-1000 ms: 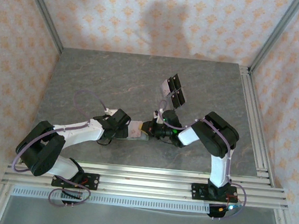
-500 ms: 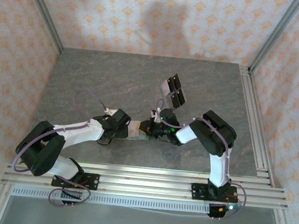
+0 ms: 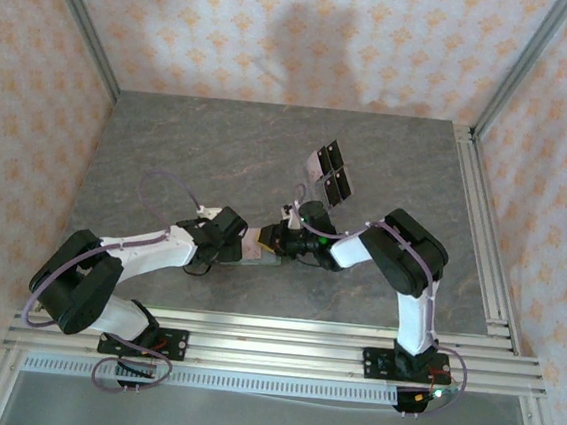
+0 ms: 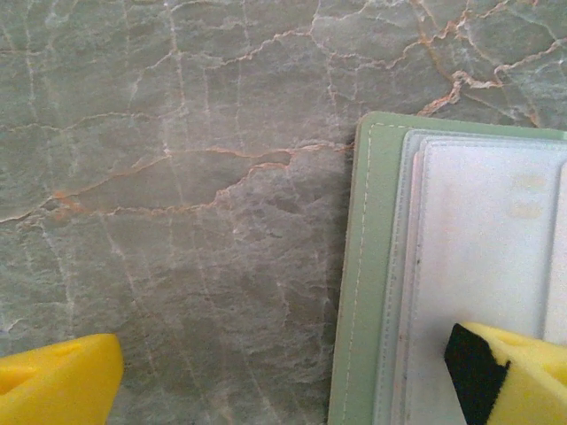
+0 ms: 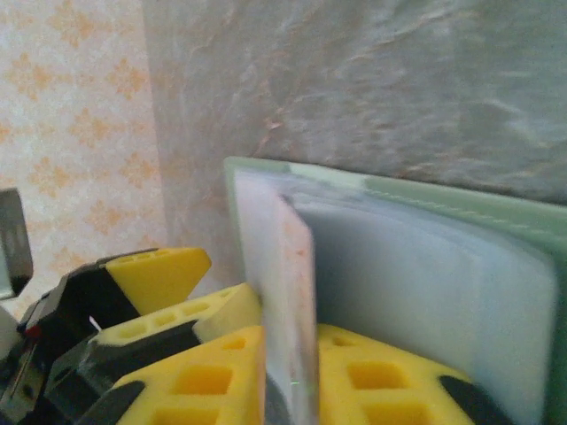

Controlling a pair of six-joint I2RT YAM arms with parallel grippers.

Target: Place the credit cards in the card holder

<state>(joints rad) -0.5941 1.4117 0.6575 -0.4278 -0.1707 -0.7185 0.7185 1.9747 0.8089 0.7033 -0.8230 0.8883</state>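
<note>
Wallet (image 4: 354,266) flat at tabletop (image 3: 169,151) front-centre. Left gripper (image 4: 283,381) spread wide, one pad on it. Pale card (image 5: 297,266) between right gripper (image 5: 292,376) pads; pinched or loose, cannot tell. Likely thin, stiff, slick: pinch flat faces.

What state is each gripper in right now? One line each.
Left gripper: open, one finger over the card holder.
Right gripper: a pale credit card stands between its fingers; gripped or loose cannot be told.

Card holder (image 4: 354,266) cut off R/bottom
</note>
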